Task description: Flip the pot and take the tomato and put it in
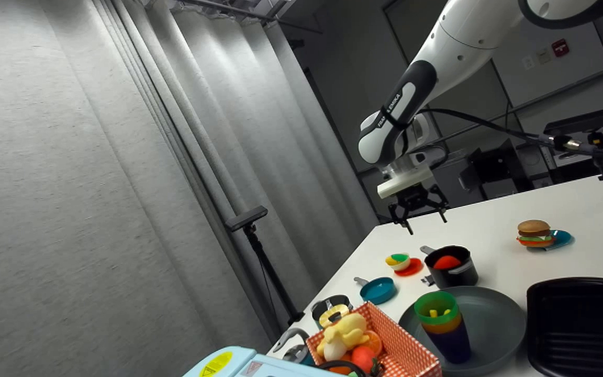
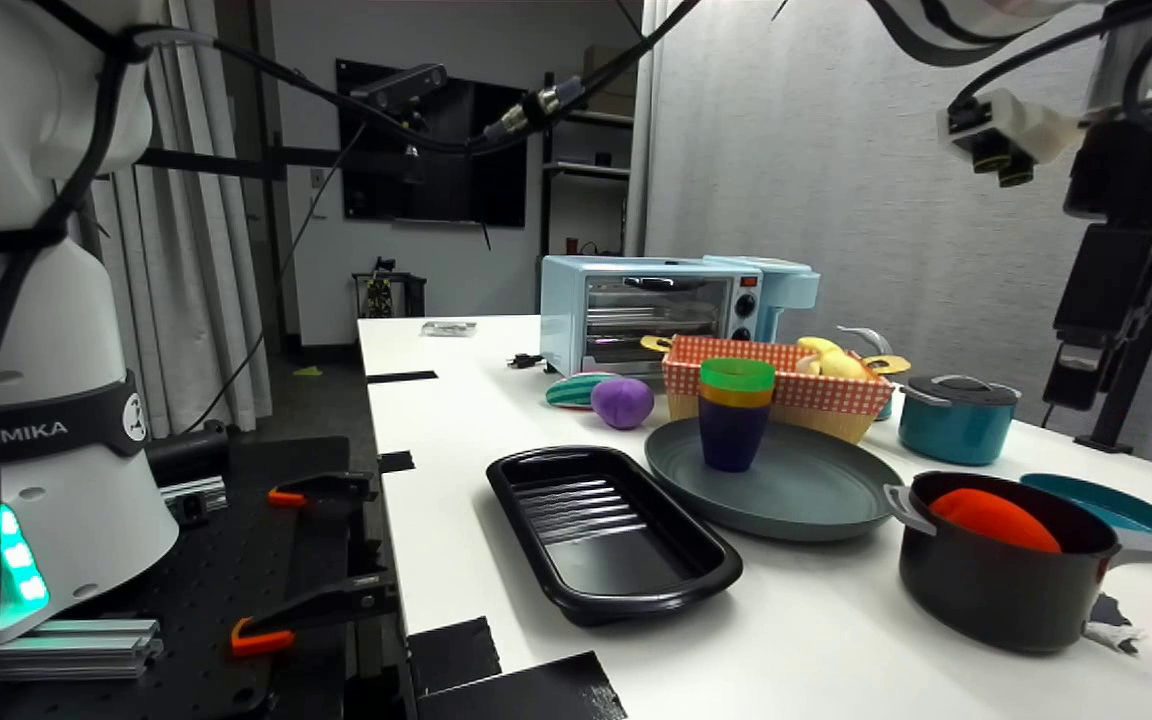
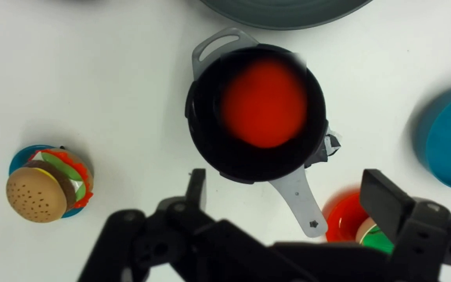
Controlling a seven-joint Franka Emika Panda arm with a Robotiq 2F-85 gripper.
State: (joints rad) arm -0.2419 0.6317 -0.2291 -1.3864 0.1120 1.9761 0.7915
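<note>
The pot stands upright on the tabletop, in an exterior view inward from the far left corner and apart from the 2 edges meeting there. The tomato rests inside it, visible through the open top in both exterior views, so flip and placing look finished to me. The hand hangs higher than both, fingers spread wide, nothing between them, touching neither pot nor tomato.

The pot is probably thin hard plastic: light, stiff and smooth, likelier to skid than crack. Should it need moving, pinch the wall with 1 finger inside the rim and 1 outside; the long handle might let it swivel, and its end lies just beside the red dish. The tomato is likely light too, slick, perhaps slightly soft. To lift it, close gently around its widest part from straight above, since the pot's wall leaves limited room.
</note>
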